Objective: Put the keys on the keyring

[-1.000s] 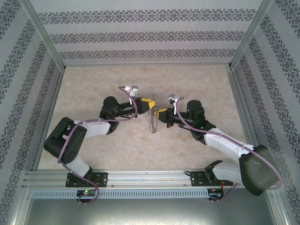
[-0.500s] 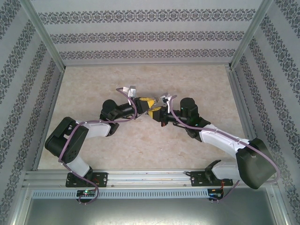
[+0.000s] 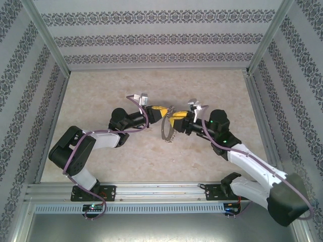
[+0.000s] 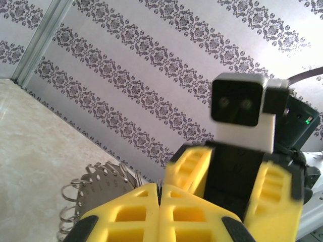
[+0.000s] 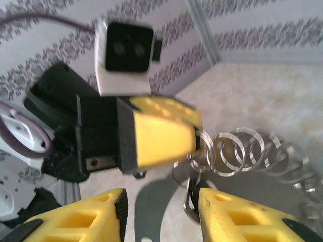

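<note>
Keyring (image 3: 163, 132): 1 large, thin grey metal hoop, held clear of the table surface at mid-table. It is turned nearly edge-on to the overhead camera and reads there as a narrow ellipse. Its upper rim is clamped between the closed fingers of the left gripper (image 3: 161, 115), and the lower part hangs free.

The rim is fringed with silvery attachments. The left wrist view shows a flat perforated band, with wire rings looped through its holes. The right wrist view shows a row of small overlapping split rings, blurred at the far end.

1 small dark metal piece (image 5: 189, 200) hangs below the rim just beside the clamp. It is too blurred to confirm as a key.
</note>
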